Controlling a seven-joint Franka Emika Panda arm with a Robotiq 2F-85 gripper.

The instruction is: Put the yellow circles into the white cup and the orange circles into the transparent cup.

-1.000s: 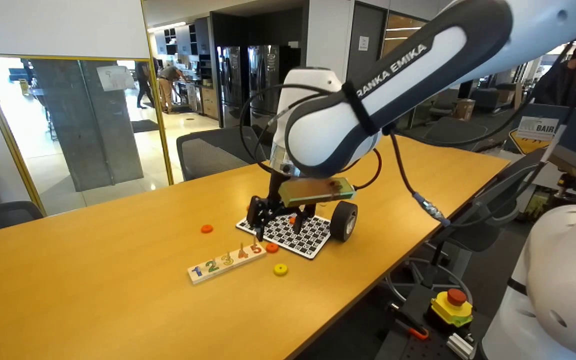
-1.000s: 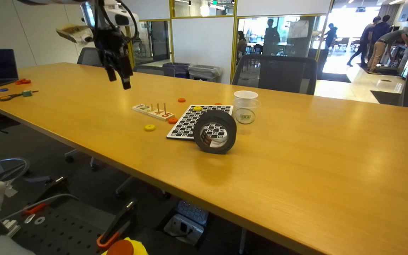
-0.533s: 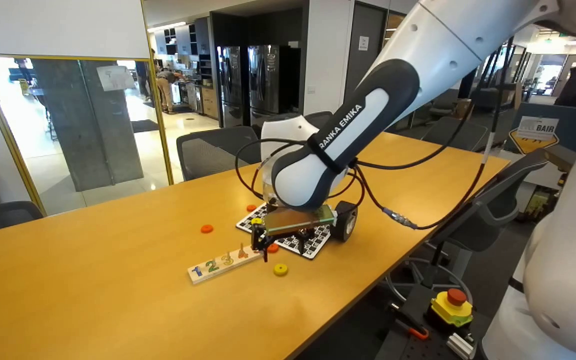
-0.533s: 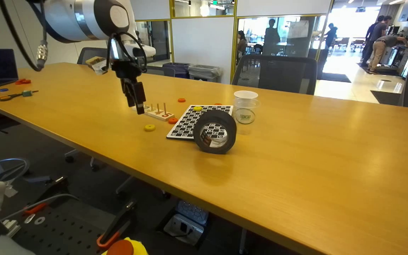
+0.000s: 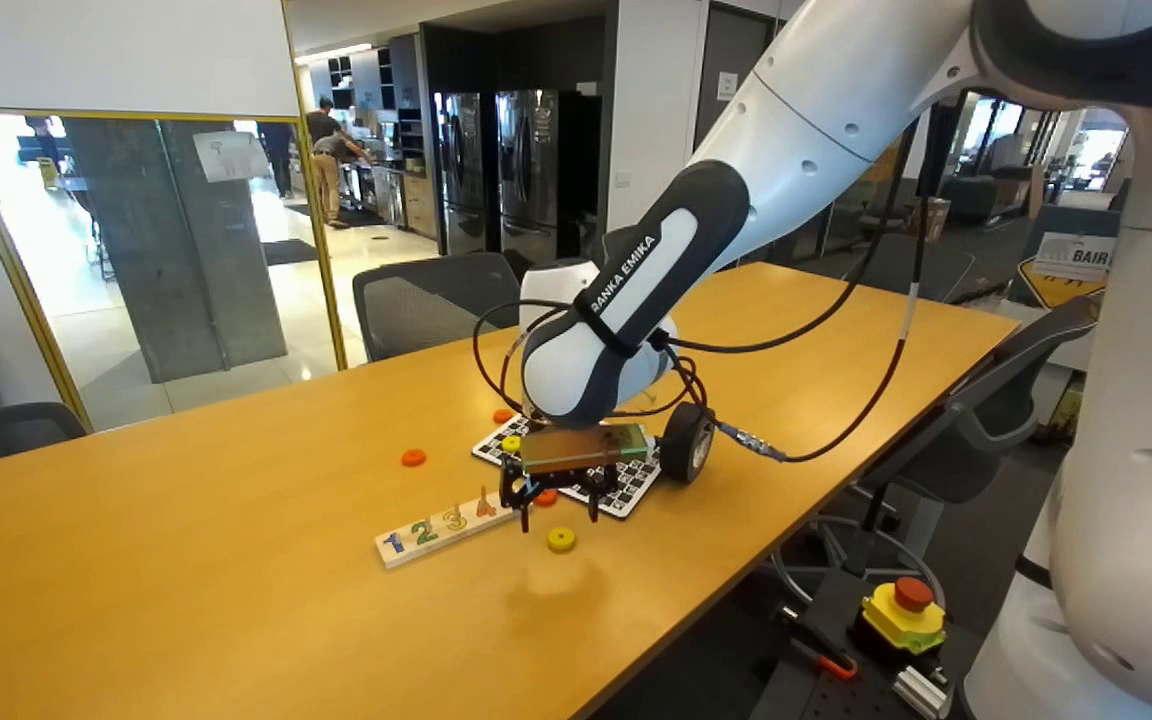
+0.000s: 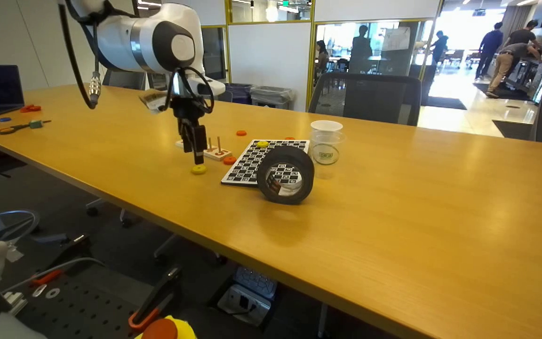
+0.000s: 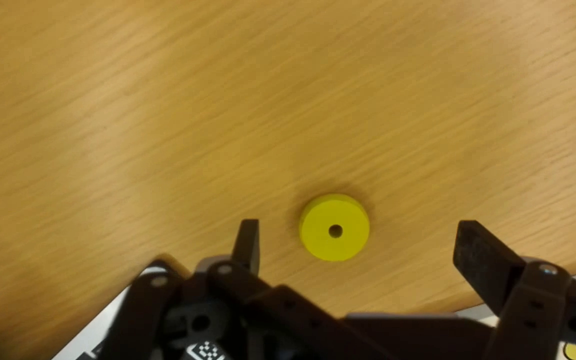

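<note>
Arm (image 5: 726, 200) angled down over the table (image 5: 236, 600), hand (image 5: 559, 522) pointing downward — spread wide, a yellow circle (image 7: 335, 245) just below

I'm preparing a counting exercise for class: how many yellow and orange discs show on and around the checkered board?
Yellow discs: 2
Orange discs: 3
Total in sight: 5 (the tape roll hides part of the board in an exterior view)

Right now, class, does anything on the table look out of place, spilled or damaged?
The black tape roll stands on its rim beside the checkered board, where it might roll; lying flat would be more usual. No spill or damage shows.
</note>
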